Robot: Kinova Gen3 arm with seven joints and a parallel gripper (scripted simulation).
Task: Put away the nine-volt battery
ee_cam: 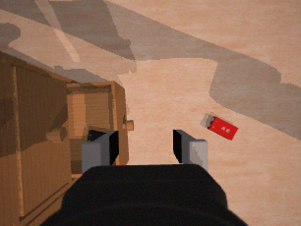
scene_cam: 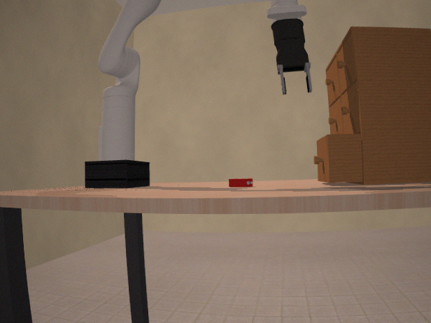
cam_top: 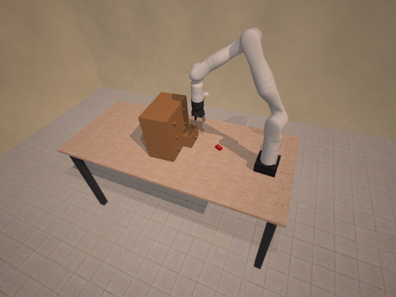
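The red nine-volt battery [cam_top: 218,147] [scene_cam: 240,182] [ee_cam: 223,129] lies flat on the table, out from the chest's front. The wooden chest [cam_top: 157,138] [scene_cam: 395,105] [ee_cam: 41,108] stands upright. One bottom drawer [cam_top: 189,141] [scene_cam: 344,159] [ee_cam: 120,105] is pulled partly out and sits level; the other drawers look shut. A black thing [ee_cam: 94,134] lies inside it, partly hidden by a finger; I cannot tell what it is. My gripper [cam_top: 199,120] [scene_cam: 297,92] [ee_cam: 146,141] is open and empty, pointing down, high above the table and just out from the chest's front.
The chest's upper drawer knobs [cam_top: 174,124] [scene_cam: 341,64] stick out towards the gripper's side. The arm's black base [cam_top: 267,167] [scene_cam: 117,174] stands on the table [cam_top: 180,177] [scene_cam: 196,205] beyond the battery. Arm shadows cross the table top.
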